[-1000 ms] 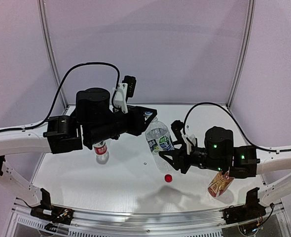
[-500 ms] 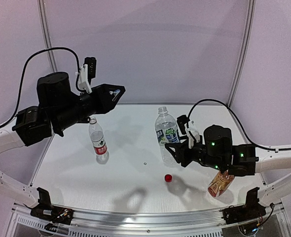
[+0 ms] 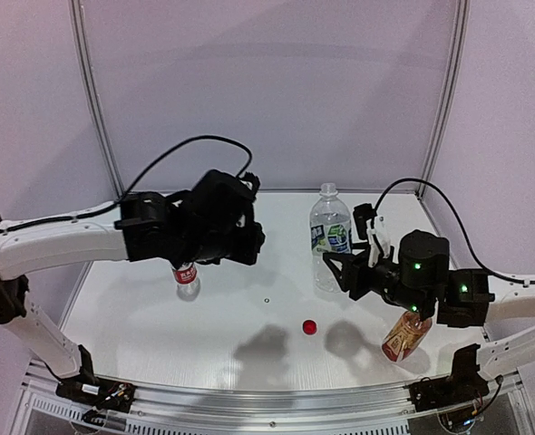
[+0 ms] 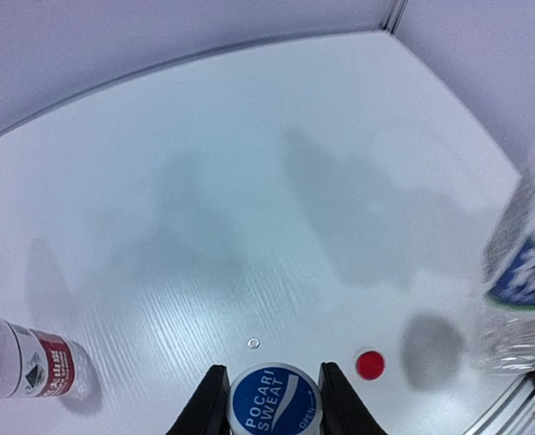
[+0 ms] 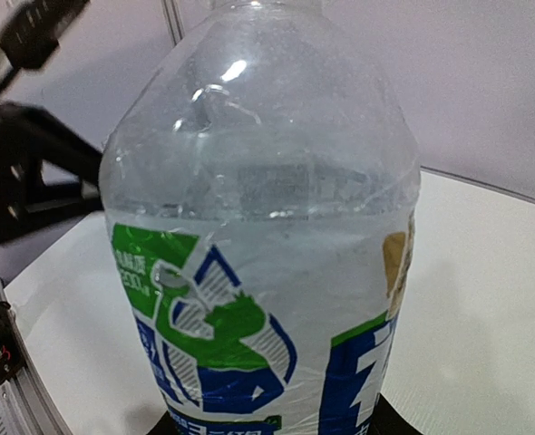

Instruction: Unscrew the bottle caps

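Observation:
My left gripper is shut on the blue-and-white cap, held above the table's middle. The red cap lies loose on the table and also shows in the left wrist view. The red-label bottle stands at the left, partly behind my left arm; the left wrist view shows it too. My right gripper is shut on the lower body of the green-blue label bottle, held upright with an open neck. The amber bottle leans under my right arm. The white cap is hidden.
Pale walls and two metal corner posts enclose the back of the white table. A small screw head sits in the table's middle. A rail runs along the table's near edge.
My left arm has swung from high at the far left down over the table's middle, still holding the cap. My right gripper has carried the green-blue bottle right and back, now upright.

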